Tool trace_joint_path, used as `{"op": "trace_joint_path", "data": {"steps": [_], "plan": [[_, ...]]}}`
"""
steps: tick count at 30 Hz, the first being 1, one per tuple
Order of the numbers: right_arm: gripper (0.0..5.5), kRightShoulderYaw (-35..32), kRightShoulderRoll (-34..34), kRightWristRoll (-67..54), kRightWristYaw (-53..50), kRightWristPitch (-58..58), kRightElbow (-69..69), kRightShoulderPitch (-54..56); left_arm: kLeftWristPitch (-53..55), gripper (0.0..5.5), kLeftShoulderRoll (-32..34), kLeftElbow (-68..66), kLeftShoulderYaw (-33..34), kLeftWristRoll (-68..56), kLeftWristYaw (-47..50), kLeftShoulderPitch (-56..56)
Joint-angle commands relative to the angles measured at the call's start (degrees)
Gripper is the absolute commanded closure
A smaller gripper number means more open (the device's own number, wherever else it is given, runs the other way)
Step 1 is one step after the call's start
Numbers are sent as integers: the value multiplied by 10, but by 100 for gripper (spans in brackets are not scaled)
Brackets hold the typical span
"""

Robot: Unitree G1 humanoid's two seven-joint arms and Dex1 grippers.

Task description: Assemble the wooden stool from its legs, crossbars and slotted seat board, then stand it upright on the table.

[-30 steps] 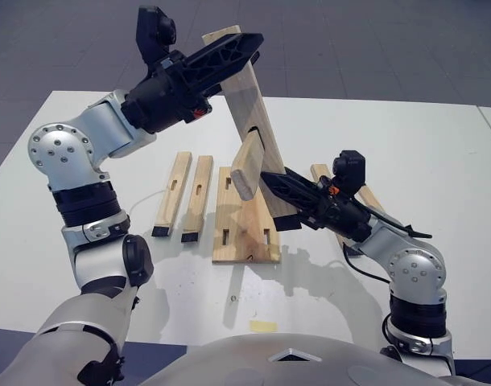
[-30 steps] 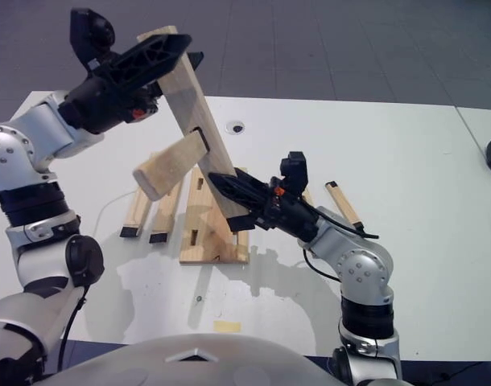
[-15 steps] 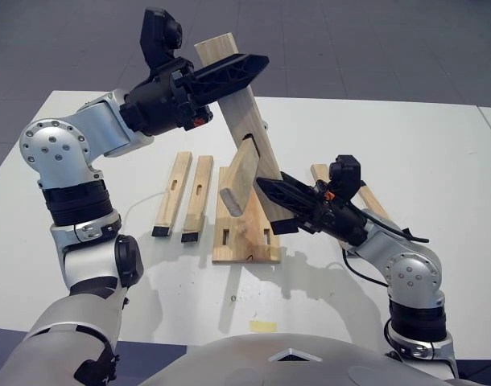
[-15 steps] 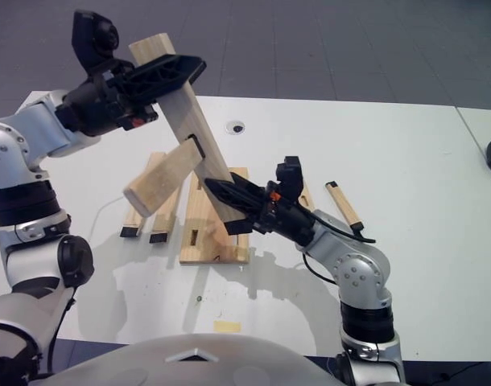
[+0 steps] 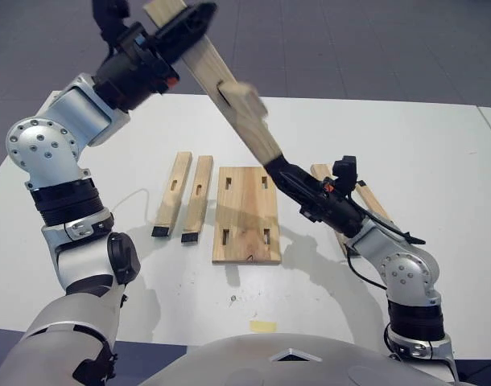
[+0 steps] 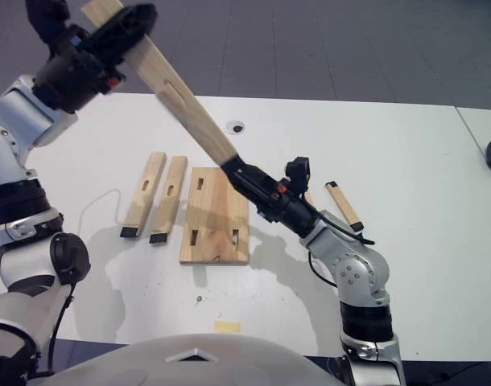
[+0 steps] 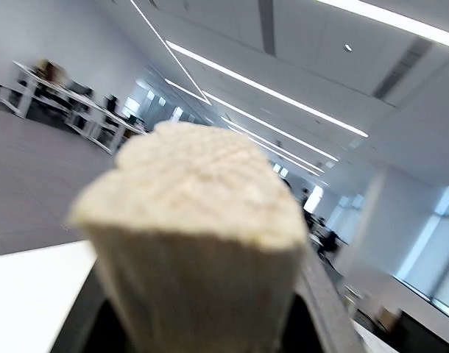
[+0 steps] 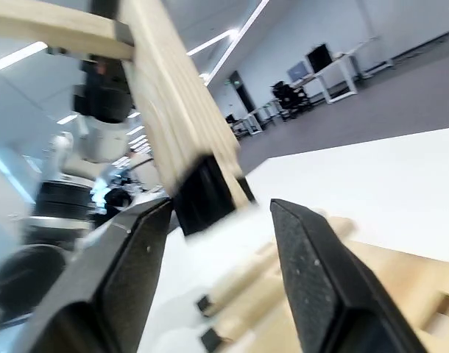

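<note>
Leg (image 5: 257, 137) with crossbar (image 5: 244, 95) plugged in: likely light, rigid, smooth-faced; best taken across flat faces, clear of the possibly loose joint. Held aloft, slanting above seat board (image 5: 245, 225) lying flat on table (image 5: 406, 145). Upper end clamped in left gripper (image 5: 193, 18), arm raised high; right gripper (image 5: 287, 174) low, fingers spread either side of black-capped foot, contact unclear.

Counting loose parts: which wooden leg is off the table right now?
The leg held slanting up in the left gripper; the others lie flat on the table beside the seat board.
</note>
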State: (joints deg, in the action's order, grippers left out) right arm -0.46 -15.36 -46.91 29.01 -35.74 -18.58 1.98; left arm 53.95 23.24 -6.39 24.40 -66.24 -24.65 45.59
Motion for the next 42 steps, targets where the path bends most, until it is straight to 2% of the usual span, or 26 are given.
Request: {"op": "trace_joint_path", "data": {"steps": [1, 4, 8, 14, 20, 24, 29, 36, 39, 42], "plan": [[223, 102, -34, 167, -5, 56, 49, 34, -74, 445, -8, -24, 22, 52, 62, 20], [169, 172, -54, 274, 19, 96, 121, 86, -116, 445, -9, -35, -1, 113, 78, 7], [102, 188, -38, 337, 52, 159, 271, 172, -130, 445, -14, -27, -20, 145, 69, -11], [11, 228, 23, 426, 72, 227, 509, 295, -117, 445, -35, 9, -48, 151, 63, -41], [10, 182, 53, 456, -27, 229, 620, 308, -102, 445, -30, 34, -61, 155, 60, -56], [10, 144, 40, 463, -101, 214, 593, 258, -96, 445, -34, 48, -56, 159, 76, -62], [10, 109, 35, 468, -168, 196, 493, 160, -95, 445, -32, 69, -74, 175, 78, -74], [10, 55, 74, 488, -313, 203, 348, 66, -82, 445, -41, 129, -102, 185, 82, -118], [10, 41, 91, 474, -322, 251, 277, 40, -77, 445, -44, 139, -105, 181, 81, -124], [10, -9, 74, 439, -303, 310, 156, -3, -68, 445, -44, 149, -97, 163, 77, -125]]}}
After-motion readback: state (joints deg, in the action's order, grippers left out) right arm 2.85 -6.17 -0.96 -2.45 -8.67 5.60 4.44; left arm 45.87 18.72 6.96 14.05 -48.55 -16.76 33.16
